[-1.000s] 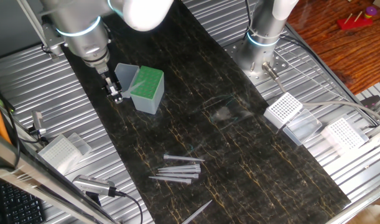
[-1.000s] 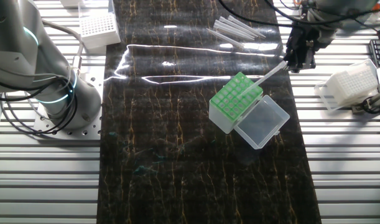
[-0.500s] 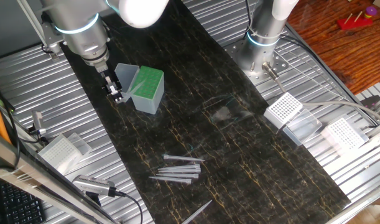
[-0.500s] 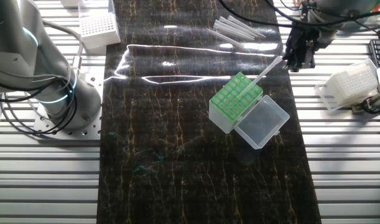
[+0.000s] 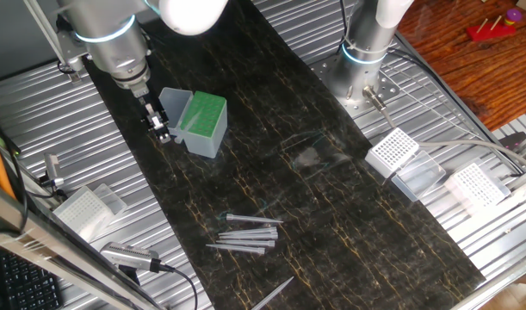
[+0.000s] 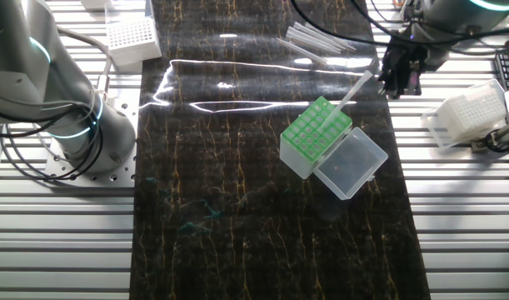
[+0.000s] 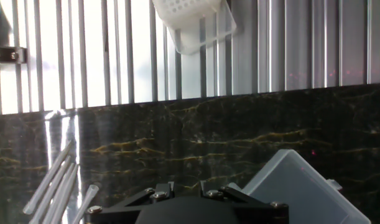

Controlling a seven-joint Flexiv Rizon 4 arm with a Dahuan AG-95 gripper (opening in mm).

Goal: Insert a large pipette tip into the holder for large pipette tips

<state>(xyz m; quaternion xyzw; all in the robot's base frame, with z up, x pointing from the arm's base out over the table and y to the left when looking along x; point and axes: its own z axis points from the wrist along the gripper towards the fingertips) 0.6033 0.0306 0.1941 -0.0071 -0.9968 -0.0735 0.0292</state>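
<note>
Clear of the large pipette tip point(image 6: 354, 88), the fingers point(image 6: 396, 82) hang at about 2 o'clock from the holder for large pipette tips point(image 6: 316, 136). This tip slants down toward 8 o'clock, its narrow end in the green top. Spare tips point(image 6: 317, 38) lie on the dark surface point(image 6: 237, 200) at 12 o'clock from the holder.

Both fixed views look steeply down at the worktop point(image 5: 331, 215) from opposite ends, sharing it; the hand view looks closely beyond the fingers.
</note>
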